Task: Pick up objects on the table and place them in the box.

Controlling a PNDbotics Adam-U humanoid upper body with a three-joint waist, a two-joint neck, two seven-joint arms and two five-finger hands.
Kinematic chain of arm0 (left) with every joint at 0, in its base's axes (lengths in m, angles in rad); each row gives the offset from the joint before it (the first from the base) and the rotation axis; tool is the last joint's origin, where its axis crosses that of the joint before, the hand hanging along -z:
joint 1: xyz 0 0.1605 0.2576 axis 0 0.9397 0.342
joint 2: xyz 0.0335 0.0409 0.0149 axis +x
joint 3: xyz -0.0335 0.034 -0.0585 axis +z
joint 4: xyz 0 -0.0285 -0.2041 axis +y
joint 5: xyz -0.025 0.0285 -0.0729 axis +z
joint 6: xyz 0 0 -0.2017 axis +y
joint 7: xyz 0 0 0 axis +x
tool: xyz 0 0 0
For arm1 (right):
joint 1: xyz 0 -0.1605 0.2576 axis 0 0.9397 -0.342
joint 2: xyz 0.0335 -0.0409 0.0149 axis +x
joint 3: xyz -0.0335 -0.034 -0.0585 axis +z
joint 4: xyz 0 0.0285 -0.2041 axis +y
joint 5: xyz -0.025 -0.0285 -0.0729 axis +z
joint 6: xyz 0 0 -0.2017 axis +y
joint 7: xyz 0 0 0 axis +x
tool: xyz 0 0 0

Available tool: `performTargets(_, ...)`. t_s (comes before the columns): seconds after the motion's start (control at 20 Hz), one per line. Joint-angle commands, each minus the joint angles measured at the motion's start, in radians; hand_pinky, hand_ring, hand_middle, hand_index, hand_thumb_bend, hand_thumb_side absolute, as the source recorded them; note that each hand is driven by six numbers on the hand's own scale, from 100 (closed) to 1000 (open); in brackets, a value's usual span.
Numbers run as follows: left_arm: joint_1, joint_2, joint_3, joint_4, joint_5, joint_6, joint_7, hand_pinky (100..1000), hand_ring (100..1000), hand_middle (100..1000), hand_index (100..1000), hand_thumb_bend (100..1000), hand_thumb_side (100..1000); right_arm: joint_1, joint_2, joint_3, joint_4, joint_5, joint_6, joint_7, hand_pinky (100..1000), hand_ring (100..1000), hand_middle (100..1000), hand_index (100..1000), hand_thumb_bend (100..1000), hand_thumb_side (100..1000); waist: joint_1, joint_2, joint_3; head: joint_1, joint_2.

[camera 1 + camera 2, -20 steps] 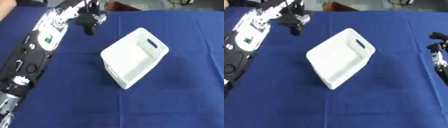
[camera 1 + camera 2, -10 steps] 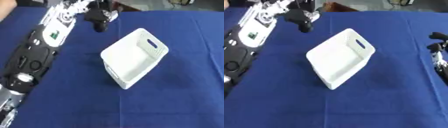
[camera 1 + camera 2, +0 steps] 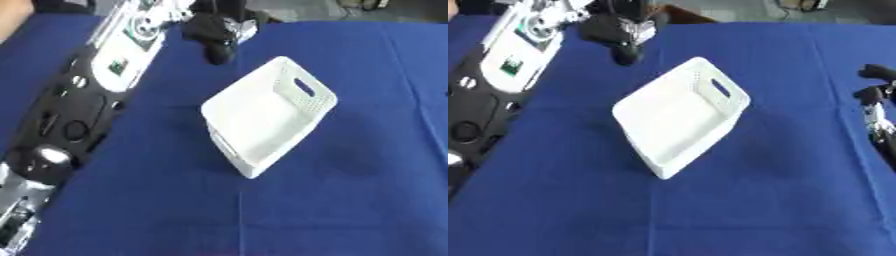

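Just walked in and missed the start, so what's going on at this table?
A humanoid robot is working over a blue table with a white box in the middle, which looks empty. Its left hand is stretched out beyond the box's far left corner, its dark fingers curled; whether they are round anything cannot be made out. The right hand shows at the right edge of the right eye view, holding nothing.

Table (image 3: 350, 210) covered in blue cloth. One white box (image 3: 262, 117) rests directly on it near centre (set askew, handle slot on its far wall).
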Motion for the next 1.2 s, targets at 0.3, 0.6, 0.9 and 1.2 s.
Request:
performTargets(0.3,-0.037,-0.032,-0.022,-0.031,0.005,-0.006,-0.024,100,116,282,404,242,607,-0.01,-0.028,-0.002,-0.01,-0.005,-0.003,0.003,741,634,771,890,100,869,-0.001,-0.022,-0.007,0.005,-0.001)
performTargets(0.6,-0.041,-0.072,-0.047,-0.033,0.004,-0.015,-0.042,100,116,282,404,236,609,-0.012,-0.027,0.0,-0.01,-0.006,-0.004,0.005,741,634,771,890,100,869,-0.001,-0.021,-0.014,0.007,-0.001)
performTargets(0.9,-0.032,-0.105,-0.066,-0.026,0.002,-0.021,-0.055,100,116,281,404,231,615,-0.014,-0.026,0.001,-0.01,-0.006,-0.004,0.007,742,635,771,890,100,869,-0.004,-0.018,-0.017,0.008,-0.001)
performTargets(1.2,-0.025,-0.127,-0.08,-0.016,-0.009,-0.03,-0.06,100,116,281,403,229,616,-0.016,-0.025,0.002,-0.011,-0.006,-0.006,0.007,742,635,771,890,100,868,-0.008,-0.016,-0.021,0.011,-0.001)
